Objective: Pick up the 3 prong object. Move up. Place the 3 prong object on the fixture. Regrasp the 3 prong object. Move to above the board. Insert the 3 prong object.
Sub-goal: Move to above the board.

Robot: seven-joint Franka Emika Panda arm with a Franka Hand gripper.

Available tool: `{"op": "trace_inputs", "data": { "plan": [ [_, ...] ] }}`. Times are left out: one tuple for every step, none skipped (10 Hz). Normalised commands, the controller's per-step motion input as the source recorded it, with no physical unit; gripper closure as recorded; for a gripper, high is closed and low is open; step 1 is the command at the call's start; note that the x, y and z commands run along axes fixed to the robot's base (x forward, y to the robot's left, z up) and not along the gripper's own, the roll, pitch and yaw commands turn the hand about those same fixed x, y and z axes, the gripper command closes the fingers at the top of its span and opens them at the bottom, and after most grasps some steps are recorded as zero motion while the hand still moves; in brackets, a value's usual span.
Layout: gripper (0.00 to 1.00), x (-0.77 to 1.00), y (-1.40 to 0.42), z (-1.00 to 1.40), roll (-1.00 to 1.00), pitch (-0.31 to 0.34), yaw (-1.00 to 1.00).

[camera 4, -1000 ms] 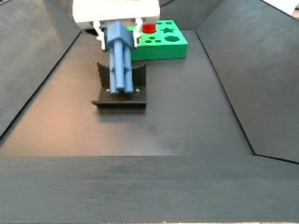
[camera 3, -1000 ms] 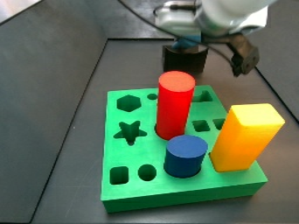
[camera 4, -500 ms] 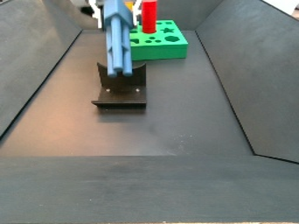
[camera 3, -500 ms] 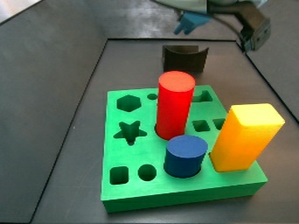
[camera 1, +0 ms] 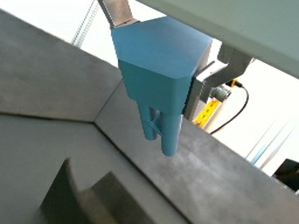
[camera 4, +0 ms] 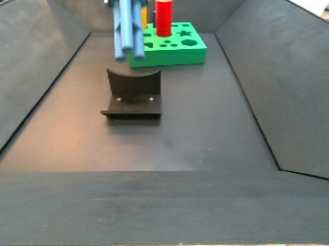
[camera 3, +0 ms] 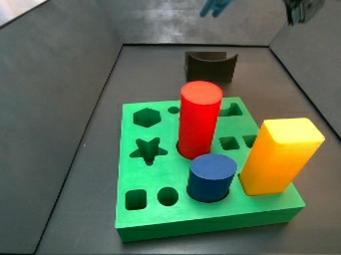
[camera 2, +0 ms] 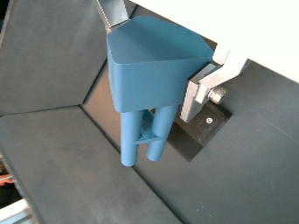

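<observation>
Blue 3 prong object (camera 2: 145,87), pinched in the gripper (camera 2: 163,83), has risen above the fixture (camera 4: 133,93).

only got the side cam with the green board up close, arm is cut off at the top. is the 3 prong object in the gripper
Observer: Yes. Both wrist views show the gripper shut on the 3 prong object, prongs pointing down.
Operator: where is it over the floor
Observer: In a side view it hangs over the fixture, and its tips look clear of it.
Operator: above the board yet
Observer: Not by that side view: the board lies beyond the fixture, past the object.
</observation>
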Motion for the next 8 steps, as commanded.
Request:
{"op": "trace_inputs", "data": {
  "plan": [
    [1.00, -0.06, 0.01, 1.00, -0.06, 0.036, 0.01],
    [1.00, -0.06, 0.01, 1.00, -0.06, 0.039, 0.01],
    [1.00, -0.07, 0.01, 1.00, -0.05, 0.042, 0.01],
    [1.00, -0.06, 0.01, 0.94, -0.05, 0.046, 0.01],
    [1.00, -0.04, 0.00, 0.69, -0.05, 0.053, 0.01],
    [1.00, -0.03, 0.00, 0.58, -0.05, 0.057, 0.02],
    [1.00, -0.02, 0.00, 0.38, -0.05, 0.074, 0.02],
    [1.00, -0.01, 0.00, 0.23, -0.05, 0.087, 0.02]
  ]
}}
